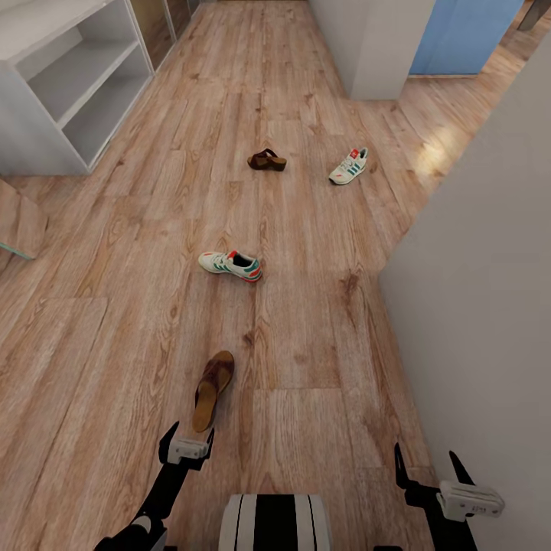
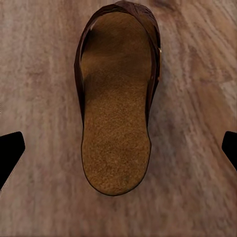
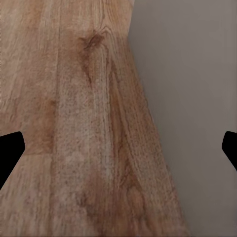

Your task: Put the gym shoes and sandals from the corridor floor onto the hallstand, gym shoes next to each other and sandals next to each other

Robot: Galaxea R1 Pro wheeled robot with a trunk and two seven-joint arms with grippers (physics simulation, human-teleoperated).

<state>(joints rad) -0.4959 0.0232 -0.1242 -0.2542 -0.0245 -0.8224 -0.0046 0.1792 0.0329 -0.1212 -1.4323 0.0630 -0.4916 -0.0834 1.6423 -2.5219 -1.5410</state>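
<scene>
Directly beneath the left gripper (image 1: 187,438), whose fingers are spread wide and empty, lies the nearest sandal (image 1: 213,389) flat on the corridor floor (image 1: 306,337), heel toward the robot, evidently lined up for a lengthwise grasp. Its mate (image 1: 267,160) and both gym shoes (image 1: 231,265) lie farther off; the hallstand (image 1: 69,84) stands far left. The right gripper (image 1: 434,473) hangs released beside the wall (image 1: 482,291).

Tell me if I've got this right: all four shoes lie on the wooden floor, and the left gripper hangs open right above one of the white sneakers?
Not quite. The left gripper hangs open above a brown sandal, not a sneaker; the left wrist view shows the sandal's tan footbed between the fingertips. The rest holds: all four shoes lie on the floor.
</scene>
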